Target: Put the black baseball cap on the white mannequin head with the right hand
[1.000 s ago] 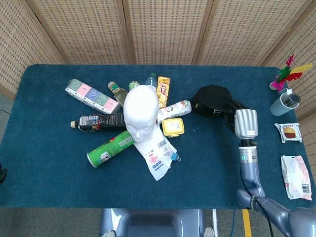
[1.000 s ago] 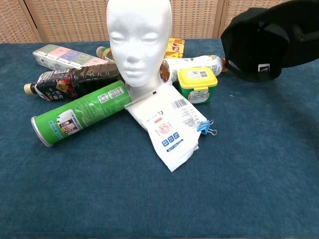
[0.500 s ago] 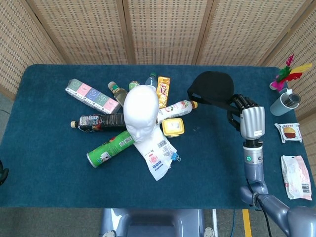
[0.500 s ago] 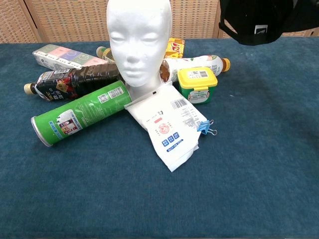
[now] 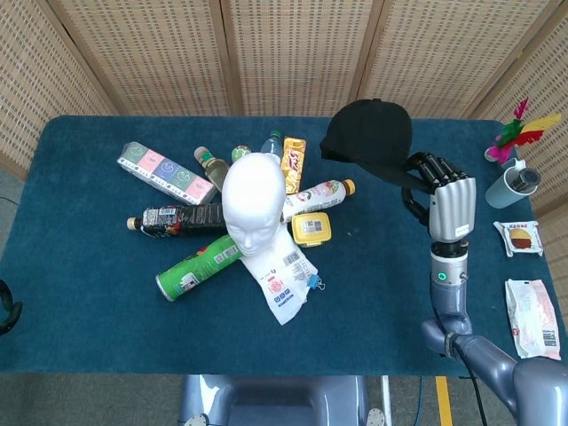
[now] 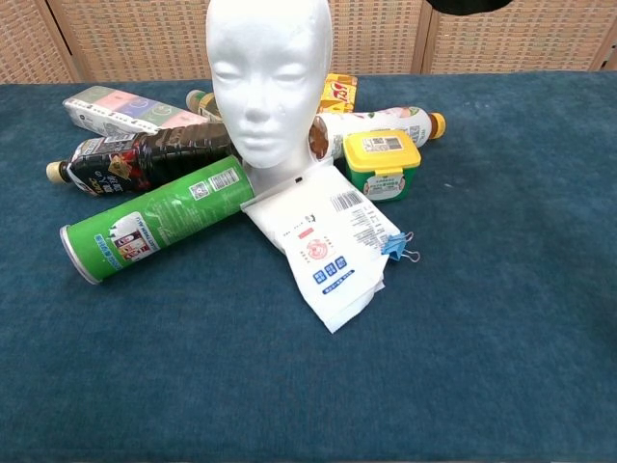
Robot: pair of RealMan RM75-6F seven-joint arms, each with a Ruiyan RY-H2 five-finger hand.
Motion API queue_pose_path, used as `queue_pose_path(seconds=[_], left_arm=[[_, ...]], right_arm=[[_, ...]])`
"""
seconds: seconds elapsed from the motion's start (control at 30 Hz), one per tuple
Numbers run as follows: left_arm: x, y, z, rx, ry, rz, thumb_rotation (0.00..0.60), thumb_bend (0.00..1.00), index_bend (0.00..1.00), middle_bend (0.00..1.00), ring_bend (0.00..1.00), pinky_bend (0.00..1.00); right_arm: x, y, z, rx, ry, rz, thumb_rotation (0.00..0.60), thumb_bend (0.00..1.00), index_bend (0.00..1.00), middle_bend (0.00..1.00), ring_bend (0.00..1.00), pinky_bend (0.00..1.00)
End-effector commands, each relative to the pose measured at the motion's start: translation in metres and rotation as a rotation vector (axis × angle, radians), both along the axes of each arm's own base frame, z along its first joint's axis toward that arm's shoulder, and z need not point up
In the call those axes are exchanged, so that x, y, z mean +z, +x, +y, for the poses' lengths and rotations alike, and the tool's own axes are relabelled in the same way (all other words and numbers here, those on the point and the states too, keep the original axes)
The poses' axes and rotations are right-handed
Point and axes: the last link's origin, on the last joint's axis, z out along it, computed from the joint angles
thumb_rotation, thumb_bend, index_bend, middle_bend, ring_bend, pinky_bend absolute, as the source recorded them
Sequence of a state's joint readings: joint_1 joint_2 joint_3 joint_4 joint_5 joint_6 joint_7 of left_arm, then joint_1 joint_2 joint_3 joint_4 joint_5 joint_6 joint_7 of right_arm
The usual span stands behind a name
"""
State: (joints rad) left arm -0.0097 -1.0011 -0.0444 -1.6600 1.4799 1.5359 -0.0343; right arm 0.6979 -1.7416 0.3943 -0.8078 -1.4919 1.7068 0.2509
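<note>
— Cap is up in the air, right? Where do we have it?

— Our right hand holds it by the brim, fingers curled around it. It hangs above the table, off to the right of the white head.

— So what is left?

— We think the picking up is done. We must carry the cap over and set it down on top of the head. The head is bare now.

— Anything in the way?

— Lots lies around the head: a green can, a dark bottle, a yellow tub, a paper packet. None sit on top. We can see only part of our left hand.
</note>
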Motion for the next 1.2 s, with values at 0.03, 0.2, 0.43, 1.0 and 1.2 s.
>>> queue_pose_path(seconds=[0.03, 0.2, 0.43, 1.0, 1.2], left_arm=[[0.0, 0.0, 0.0, 0.001, 0.002, 0.001, 0.6, 0.34, 0.66, 0.52, 0.39, 0.33], [0.001, -0.002, -0.001, 0.007, 0.003, 0.001, 0.6, 0.34, 0.66, 0.52, 0.39, 0.33], [0.0, -0.007, -0.002, 0.018, 0.0, -0.008, 0.6, 0.34, 0.66, 0.52, 0.39, 0.33], [-0.003, -0.016, 0.0, 0.017, -0.002, -0.034, 0.6, 0.34, 0.66, 0.52, 0.39, 0.33], [-0.003, -0.02, -0.002, 0.026, 0.002, -0.037, 0.6, 0.34, 0.66, 0.52, 0.39, 0.33]], right_arm=[[0.0, 0.013, -0.002, 0.031, -0.003, 0.003, 0.6, 1.0, 0.6, 0.47, 0.56, 0.72], [-0.006, 0.033, -0.008, 0.063, 0.007, 0.044, 0.6, 1.0, 0.6, 0.48, 0.57, 0.72], [-0.012, 0.053, -0.016, 0.07, 0.023, 0.105, 0.6, 1.0, 0.6, 0.48, 0.57, 0.71], [-0.016, 0.082, -0.032, -0.005, -0.002, 0.27, 0.6, 1.0, 0.61, 0.49, 0.57, 0.71], [-0.02, 0.093, -0.038, -0.017, 0.006, 0.3, 0.6, 1.0, 0.61, 0.49, 0.57, 0.71]])
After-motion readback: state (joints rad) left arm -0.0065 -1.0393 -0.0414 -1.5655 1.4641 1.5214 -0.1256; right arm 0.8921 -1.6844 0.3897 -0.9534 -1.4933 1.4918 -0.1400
